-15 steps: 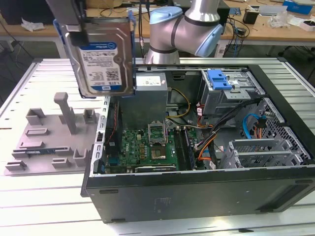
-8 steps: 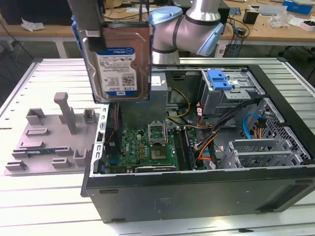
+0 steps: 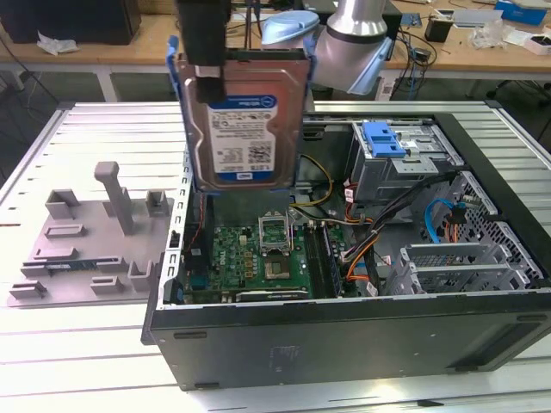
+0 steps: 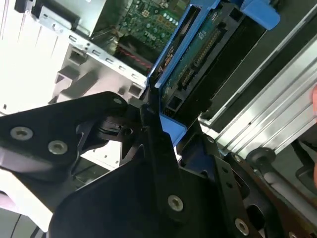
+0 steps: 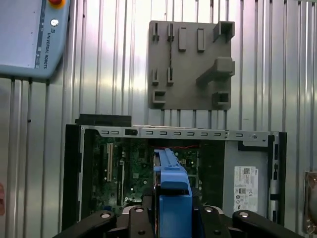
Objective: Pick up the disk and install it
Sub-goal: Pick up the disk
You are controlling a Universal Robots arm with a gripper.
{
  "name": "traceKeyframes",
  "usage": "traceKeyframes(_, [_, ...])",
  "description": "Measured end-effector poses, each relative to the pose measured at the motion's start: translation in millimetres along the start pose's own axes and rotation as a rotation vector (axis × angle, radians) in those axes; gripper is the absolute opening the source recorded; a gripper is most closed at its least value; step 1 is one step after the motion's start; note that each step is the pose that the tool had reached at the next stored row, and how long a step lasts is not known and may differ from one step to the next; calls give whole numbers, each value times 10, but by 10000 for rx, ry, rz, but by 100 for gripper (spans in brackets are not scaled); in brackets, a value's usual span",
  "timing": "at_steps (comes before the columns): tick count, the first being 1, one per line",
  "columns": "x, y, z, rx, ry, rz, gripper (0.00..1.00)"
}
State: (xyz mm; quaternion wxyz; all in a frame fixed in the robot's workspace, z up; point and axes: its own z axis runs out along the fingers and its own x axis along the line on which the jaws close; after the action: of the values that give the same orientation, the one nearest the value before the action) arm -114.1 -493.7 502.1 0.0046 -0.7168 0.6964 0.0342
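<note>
The disk [image 3: 245, 129], a silver hard drive with a white-and-blue label in a blue carrier rail, hangs upright in the air above the open computer case [image 3: 344, 331]. My gripper [image 3: 209, 82] is shut on its upper edge, one black finger lying over the label side. In the second wrist view the disk [image 4: 198, 54] is seen edge-on with its green circuit board showing, clamped by my gripper [image 4: 157, 126]. In the first wrist view the blue carrier [image 5: 173, 191] rises from my gripper [image 5: 173, 218] above the case's motherboard [image 5: 138, 173].
Inside the case are the motherboard [image 3: 258, 254], orange and blue cables [image 3: 370, 245], and a metal drive cage with a blue latch [image 3: 383, 138] toward the exterior view's right. A grey fixture plate [image 3: 95, 237] lies beside the case on the ribbed table. A teach pendant [image 5: 29, 34] rests nearby.
</note>
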Motion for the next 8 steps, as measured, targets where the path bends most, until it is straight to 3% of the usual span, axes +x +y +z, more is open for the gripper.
traceKeyframes(8, [218, -326, -25, -63, -3, 5, 37])
